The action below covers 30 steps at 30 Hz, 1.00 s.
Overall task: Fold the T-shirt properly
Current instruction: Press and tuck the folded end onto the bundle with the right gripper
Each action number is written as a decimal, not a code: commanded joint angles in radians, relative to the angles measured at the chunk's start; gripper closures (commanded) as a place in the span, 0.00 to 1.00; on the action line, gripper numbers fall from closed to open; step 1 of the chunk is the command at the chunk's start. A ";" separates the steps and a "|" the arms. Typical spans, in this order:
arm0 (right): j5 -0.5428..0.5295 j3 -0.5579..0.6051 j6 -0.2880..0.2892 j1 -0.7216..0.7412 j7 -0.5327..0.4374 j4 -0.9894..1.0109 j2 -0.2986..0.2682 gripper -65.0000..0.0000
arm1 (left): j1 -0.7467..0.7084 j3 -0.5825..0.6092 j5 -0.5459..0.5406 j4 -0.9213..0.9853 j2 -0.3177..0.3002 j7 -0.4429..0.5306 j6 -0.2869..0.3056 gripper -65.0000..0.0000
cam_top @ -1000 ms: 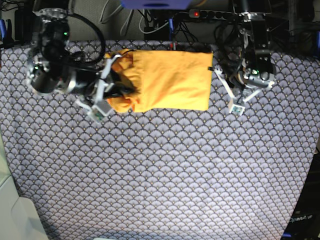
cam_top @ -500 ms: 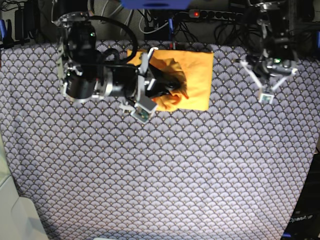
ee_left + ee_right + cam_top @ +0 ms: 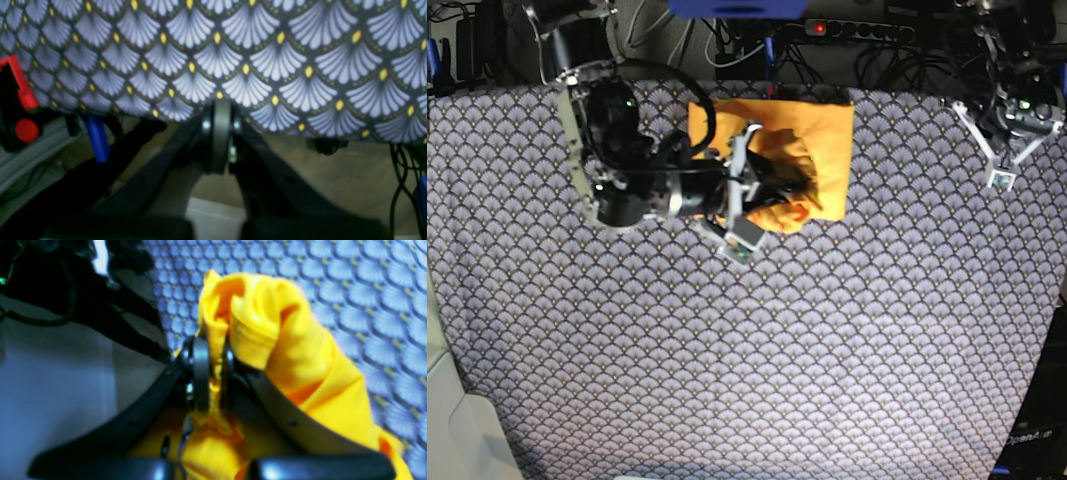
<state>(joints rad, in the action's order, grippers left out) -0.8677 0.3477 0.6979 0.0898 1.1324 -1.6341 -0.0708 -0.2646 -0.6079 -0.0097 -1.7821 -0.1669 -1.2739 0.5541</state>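
The yellow-orange T-shirt (image 3: 822, 135) lies folded at the back middle of the table. Its left part is bunched and drawn over the rest. My right gripper (image 3: 789, 188) reaches in from the left and is shut on that bunched fabric. In the right wrist view the fingers (image 3: 200, 373) pinch a fold of the T-shirt (image 3: 293, 350) between them. My left gripper (image 3: 1003, 176) hangs at the far right back corner, apart from the shirt. In the left wrist view it (image 3: 220, 110) is shut with nothing in it, above the cloth's back edge.
A blue-grey fan-patterned tablecloth (image 3: 757, 350) covers the table. Behind its back edge run cables and a power strip (image 3: 857, 28) with a red light. A white object (image 3: 452, 420) stands at the front left corner. A red part (image 3: 20, 86) shows beyond the table edge.
My right gripper has carried the shirt's bunched left part further right, over the rest of the shirt. My left arm has swung right and back, away from the shirt.
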 commanded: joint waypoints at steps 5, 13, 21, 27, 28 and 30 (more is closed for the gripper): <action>-0.028 0.066 0.000 0.055 -0.058 0.070 0.007 1.00 | 0.003 -0.010 0.001 -0.014 -0.015 0.006 0.005 1.00; -0.028 0.086 0.000 0.071 -0.084 0.090 0.006 1.00 | 0.003 -0.005 0.001 -0.015 -0.012 0.006 0.005 1.00; -0.028 0.087 0.000 0.071 -0.079 0.090 -0.001 0.76 | 0.003 -0.004 0.001 -0.017 -0.007 0.006 0.005 1.00; -0.029 0.096 0.000 0.071 -0.074 0.074 -0.001 0.44 | 0.003 -0.004 0.001 -0.014 -0.007 0.006 0.005 1.00; -0.029 0.096 0.000 0.071 -0.074 0.056 -0.001 0.41 | 0.003 -0.004 0.001 -0.014 -0.007 0.006 0.005 1.00; -0.029 0.095 0.000 0.066 -0.074 0.005 -0.002 0.39 | 0.000 -0.004 0.001 -0.014 -0.009 0.006 0.005 1.00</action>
<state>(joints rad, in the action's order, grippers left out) -0.8639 0.4461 0.6983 0.1368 1.0866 -1.6062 -0.0792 -0.2661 -0.6079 -0.0093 -1.7802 -0.1650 -1.2743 0.5549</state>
